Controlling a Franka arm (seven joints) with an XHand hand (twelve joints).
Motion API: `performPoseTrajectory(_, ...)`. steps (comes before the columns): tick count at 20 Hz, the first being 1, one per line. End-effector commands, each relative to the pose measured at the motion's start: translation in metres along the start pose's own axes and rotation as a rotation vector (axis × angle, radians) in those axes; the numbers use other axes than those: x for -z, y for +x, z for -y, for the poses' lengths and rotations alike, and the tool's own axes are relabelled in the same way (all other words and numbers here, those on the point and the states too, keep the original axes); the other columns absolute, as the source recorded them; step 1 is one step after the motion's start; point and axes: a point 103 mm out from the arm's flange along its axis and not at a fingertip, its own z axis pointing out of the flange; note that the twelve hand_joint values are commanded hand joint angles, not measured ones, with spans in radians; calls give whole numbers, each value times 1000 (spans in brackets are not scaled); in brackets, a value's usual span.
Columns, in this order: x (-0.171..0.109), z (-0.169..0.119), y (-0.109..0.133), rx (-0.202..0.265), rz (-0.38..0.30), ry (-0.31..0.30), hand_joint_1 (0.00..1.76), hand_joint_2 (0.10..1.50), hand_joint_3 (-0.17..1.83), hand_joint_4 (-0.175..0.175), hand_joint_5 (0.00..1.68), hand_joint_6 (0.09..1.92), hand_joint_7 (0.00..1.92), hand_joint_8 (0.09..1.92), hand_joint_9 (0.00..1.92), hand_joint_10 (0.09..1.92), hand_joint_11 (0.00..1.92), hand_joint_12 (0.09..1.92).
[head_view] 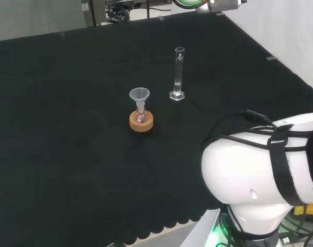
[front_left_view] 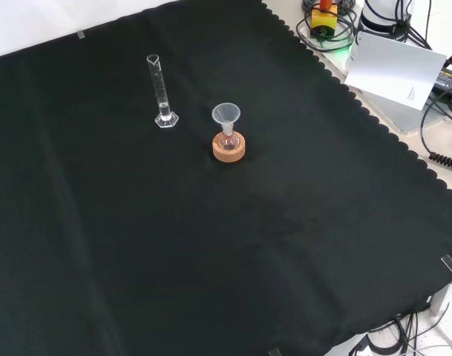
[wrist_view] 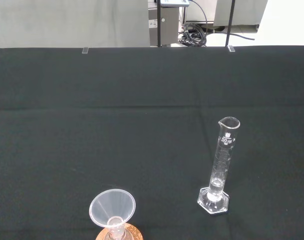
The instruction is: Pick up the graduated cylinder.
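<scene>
Black cloth (head_view: 69,128) covers the counter, and on it a clear glass cylinder (head_view: 179,72) stands upright on its flat hexagonal foot, spout at the top, with printed marks running down its side. In the head view it is near the middle of the cloth, a little to the right of and farther off than a small flask (head_view: 141,114) that sits in a cork ring (head_view: 141,121). A clear funnel (head_view: 139,96) rests in the flask's neck, mouth upward. Cylinder and ring are near each other but apart, with bare cloth between them. In the front view the cylinder (front_left_view: 160,90) is to the left of and slightly higher than the funnel (front_left_view: 226,115) and cork ring (front_left_view: 229,147), toward the upper part of the cloth (front_left_view: 174,245), whose scalloped edge runs down the right side. In the wrist view the cylinder (wrist_view: 221,165) is close and well lit; the funnel (wrist_view: 112,209) shows beside it above a sliver of cork ring (wrist_view: 119,234). A little clear liquid may lie at the cylinder's bottom, though I cannot tell for sure. A white arm link (head_view: 259,170) with black cables strapped along it fills the lower right of the head view. Whether the hand is wide or closed cannot be told, and nothing touches the cylinder.
</scene>
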Motion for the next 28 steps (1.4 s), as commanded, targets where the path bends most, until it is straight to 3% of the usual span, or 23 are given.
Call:
performPoseTrajectory(1, 0, 1, 1, 0, 12, -16, 180, 1092, 553, -5, 138, 206, 0, 444, 138, 663, 117, 1322)
performPoseTrajectory(4, 0, 1, 0, 0, 15, -18, 147, 1178, 404, -5, 184, 87, 0, 418, 126, 673, 86, 1371)
performPoseTrajectory(14, -1, -7, -7, -4, 8, -21, 150, 1204, 348, -6, 203, 87, 0, 415, 130, 676, 82, 1377)
performPoseTrajectory(17, -24, -33, -11, -8, -1, 10, 158, 1210, 333, -9, 212, 87, 0, 422, 138, 678, 83, 1377)
performPoseTrajectory(22, -73, -92, -48, -24, -49, 2, 174, 1212, 320, -11, 218, 87, 0, 441, 148, 680, 85, 1378)
performPoseTrajectory(28, -113, -130, -71, -38, -55, 1, 205, 1210, 305, -16, 229, 87, 10, 469, 167, 683, 88, 1378)
